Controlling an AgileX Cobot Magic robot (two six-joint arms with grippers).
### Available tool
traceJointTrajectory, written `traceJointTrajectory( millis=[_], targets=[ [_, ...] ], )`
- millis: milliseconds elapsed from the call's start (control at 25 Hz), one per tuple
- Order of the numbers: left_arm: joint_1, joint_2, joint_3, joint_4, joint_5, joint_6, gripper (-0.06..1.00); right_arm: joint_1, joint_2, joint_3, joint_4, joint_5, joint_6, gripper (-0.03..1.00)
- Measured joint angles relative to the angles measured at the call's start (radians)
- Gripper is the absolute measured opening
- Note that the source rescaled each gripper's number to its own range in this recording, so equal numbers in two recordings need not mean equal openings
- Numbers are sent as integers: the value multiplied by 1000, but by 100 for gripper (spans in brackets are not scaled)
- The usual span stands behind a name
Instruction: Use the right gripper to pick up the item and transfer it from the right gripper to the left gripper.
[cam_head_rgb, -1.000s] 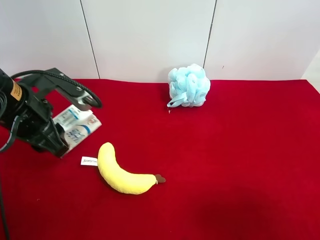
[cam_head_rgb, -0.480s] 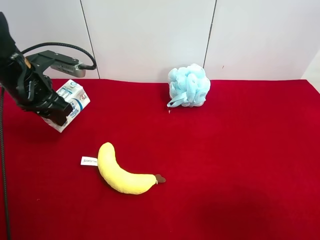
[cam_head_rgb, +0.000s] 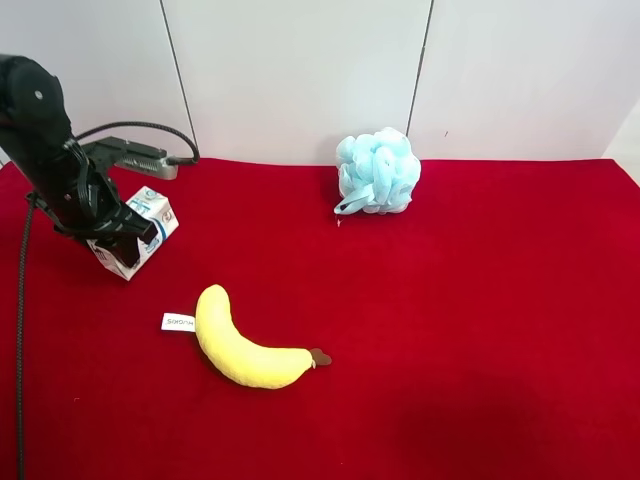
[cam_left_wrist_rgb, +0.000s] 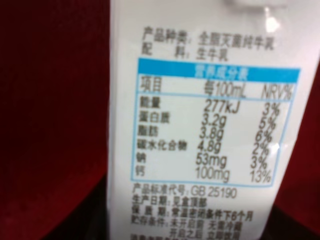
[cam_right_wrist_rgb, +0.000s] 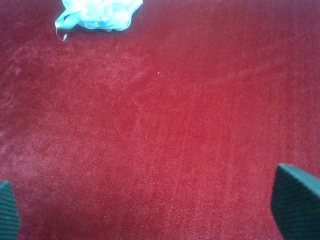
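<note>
Exterior high: left gripper (cam_head_rgb: 118, 240) fingers pinching the carton (cam_head_rgb: 140, 232). Right wrist: fingers (cam_right_wrist_rgb: 296, 206) spread, empty.

This looks like a robot test bench in a lab or demo room, not a home or shop. A flat desk covered edge to edge in plain red velvety cloth (cam_head_rgb: 480, 330) fills the floor of the scene, and behind it stands a bare white panelled wall (cam_head_rgb: 300, 70) with thin dark vertical seams. A black robot arm with a looping black cable (cam_head_rgb: 60, 170) reaches over the cloth. The few props lie well apart from each other: a yellow plush banana with a white label tag (cam_head_rgb: 245, 345) and a pale blue mesh bath puff (cam_head_rgb: 378, 170).
</note>
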Motion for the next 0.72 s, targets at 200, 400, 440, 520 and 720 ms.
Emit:
traceJointTrajectory(
  millis=[200,400,440,520,720],
  targets=[
    [0,27,0,0,-28,0,2,0,0,0,0,0,0,99],
    [0,27,-1,-2,-53,-9,48,0,0,0,0,0,0,99],
    [0,27,-2,-2,-56,-13,70,0,0,0,0,0,0,99],
    [0,27,-2,-2,-59,-15,91,0,0,0,0,0,0,99],
    [0,-8,-2,-2,-32,-18,99,0,0,0,0,0,0,99]
  ],
)
